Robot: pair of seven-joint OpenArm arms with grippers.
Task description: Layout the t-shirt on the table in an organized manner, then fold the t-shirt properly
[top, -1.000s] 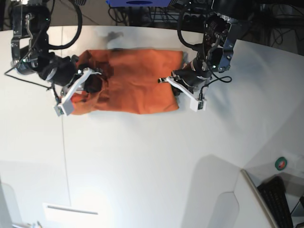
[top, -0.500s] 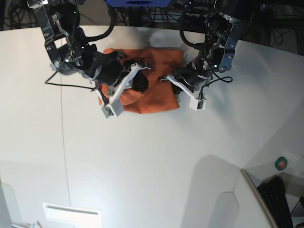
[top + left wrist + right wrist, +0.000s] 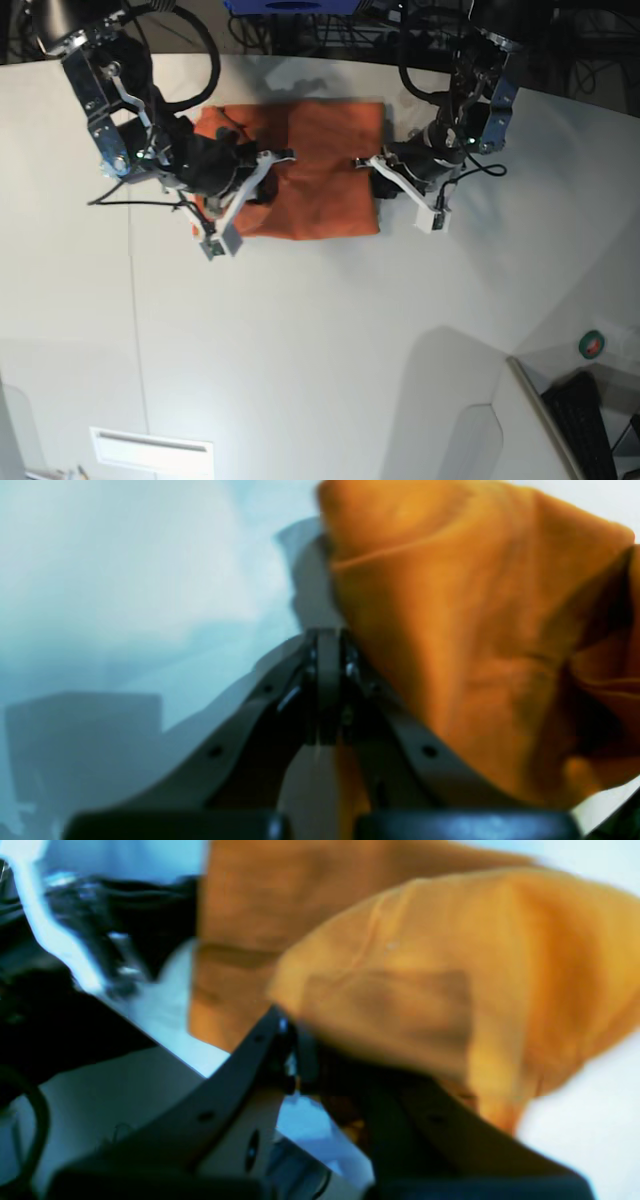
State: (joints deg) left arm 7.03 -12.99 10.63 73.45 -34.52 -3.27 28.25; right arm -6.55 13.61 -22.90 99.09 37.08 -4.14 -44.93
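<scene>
Overhead, an orange t-shirt (image 3: 320, 170) lies near the far edge of a large white table (image 3: 320, 340), folded into a rough rectangle with its long side running left to right. Two dark robot arms reach down to it, one at each end.

The left gripper (image 3: 385, 178), on the right side of the overhead view, sits at the shirt's right edge. In its wrist camera the two dark fingers are pressed together (image 3: 327, 680) with no gap between them. Orange cloth rises just beside them on the right, bunched into soft folds, and a thin strip of orange shows below the closed tips; whether cloth is actually caught between them is not clear. Pale table fills the left of that view.

The right gripper (image 3: 262, 175), on the left side of the overhead view, rests over the shirt's left portion, where the fabric looks doubled and rumpled. Its wrist camera is blurred: a mound of orange cloth (image 3: 400, 990) drapes over the closed finger (image 3: 270, 1040), which appears to be pinching a fold of the shirt. A flatter layer of the shirt lies beyond it.

A thin dark seam line (image 3: 133, 310) crosses the tabletop on the left.
</scene>
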